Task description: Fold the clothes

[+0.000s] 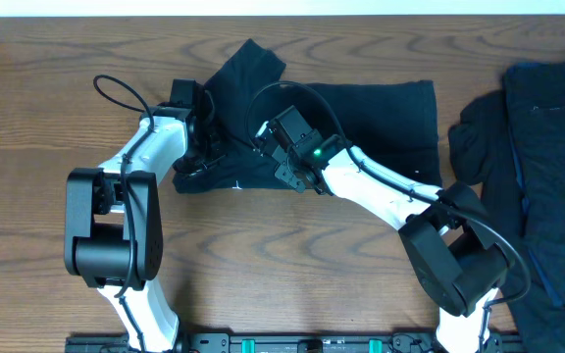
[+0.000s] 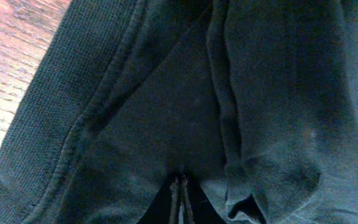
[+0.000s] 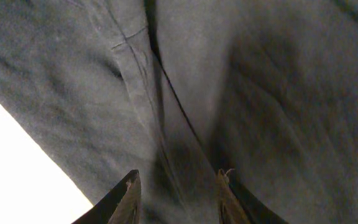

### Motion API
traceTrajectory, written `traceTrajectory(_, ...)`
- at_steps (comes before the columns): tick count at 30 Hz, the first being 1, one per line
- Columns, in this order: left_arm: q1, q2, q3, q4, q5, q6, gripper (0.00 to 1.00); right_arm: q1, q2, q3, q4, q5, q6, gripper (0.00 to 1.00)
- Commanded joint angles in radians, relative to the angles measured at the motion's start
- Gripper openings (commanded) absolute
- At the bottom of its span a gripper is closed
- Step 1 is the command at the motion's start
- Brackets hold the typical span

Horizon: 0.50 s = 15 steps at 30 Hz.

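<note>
The clothes on the table are dark navy. One garment (image 1: 376, 113) lies spread in the middle, a flap (image 1: 248, 64) sticking up at its top left. My left gripper (image 1: 204, 147) is at its left edge; in the left wrist view its jaws (image 2: 180, 190) are pressed together with a fold of the ribbed fabric (image 2: 166, 112) bunched at their tips. My right gripper (image 1: 265, 139) rests on the same garment, just right of the left one. Its fingers (image 3: 178, 177) stand apart over a seam (image 3: 160, 93) of the cloth, gripping nothing.
A second heap of dark clothes (image 1: 547, 127) lies at the right edge of the wooden table (image 1: 27, 118). The two arms' bases stand at the front edge, and a black cable (image 1: 116, 93) loops behind the left arm.
</note>
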Motion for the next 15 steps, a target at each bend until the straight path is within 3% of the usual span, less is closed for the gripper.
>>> traceTrajectory(1,0.017,0.068,-0.017,0.008,-0.049,-0.009,0.06,-0.004,0.008,0.008,0.004,-0.007,-0.015,0.38)
traceTrajectory(15,0.017,0.068,-0.017,0.008,-0.049,-0.009,0.06,0.006,0.061,0.008,0.051,0.058,-0.105,0.38)
